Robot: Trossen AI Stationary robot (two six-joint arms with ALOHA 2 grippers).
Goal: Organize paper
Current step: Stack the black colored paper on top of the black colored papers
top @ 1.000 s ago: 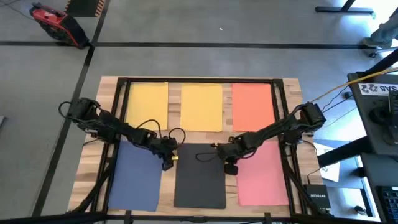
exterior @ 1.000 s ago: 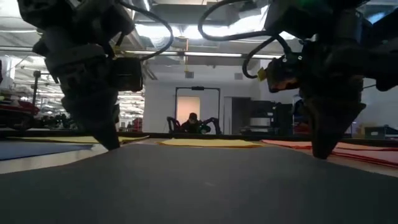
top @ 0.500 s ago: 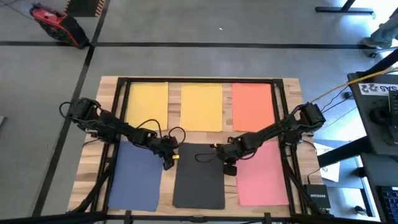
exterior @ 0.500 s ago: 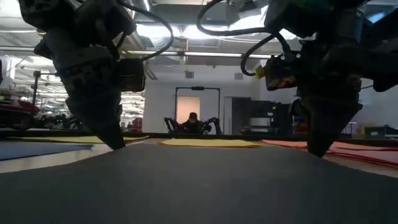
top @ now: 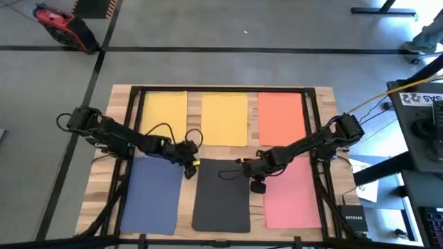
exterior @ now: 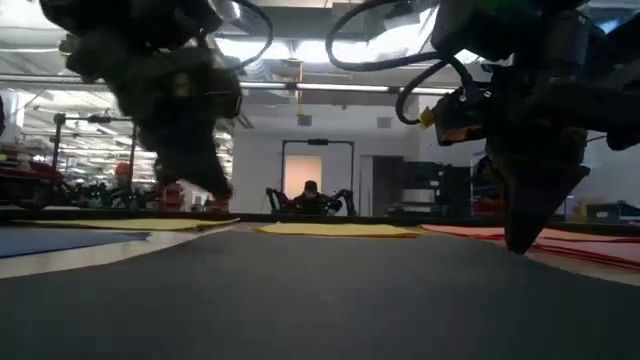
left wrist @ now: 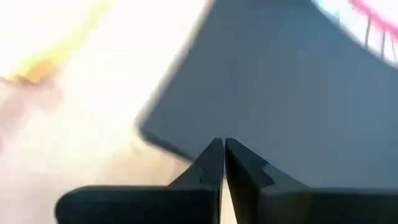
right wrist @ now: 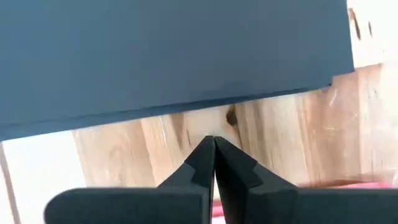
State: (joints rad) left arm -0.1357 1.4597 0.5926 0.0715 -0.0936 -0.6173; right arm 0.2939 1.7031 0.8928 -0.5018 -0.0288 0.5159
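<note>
Six sheets of paper lie flat on the wooden table. On the far side are two yellow sheets (top: 164,114) (top: 224,119) and an orange one (top: 280,117). On the near side are a blue one (top: 149,197), a dark grey one (top: 221,197) and a pink one (top: 294,194). My left gripper (top: 189,168) is shut and hangs raised over the dark sheet's far left corner (left wrist: 155,127). My right gripper (top: 257,185) is shut, its tip low over the wood strip between the dark and pink sheets. My right gripper points down from above, its shut fingertips (right wrist: 213,140) over bare wood just beside the dark sheet's right edge (right wrist: 186,106). In the low view the tip (exterior: 520,245) reaches table height. I cannot tell whether it touches the wood or the sheet.
A black frame rail (top: 221,88) runs around the table and cables trail from both arms. A black box (top: 351,220) sits off the near right corner. In the low view a person (exterior: 308,195) sits far behind the table.
My left gripper has risen off the table and gone a little toward the far edge, away from the dark sheet's left edge, staying shut. My right gripper has kept its place beside the dark sheet.
</note>
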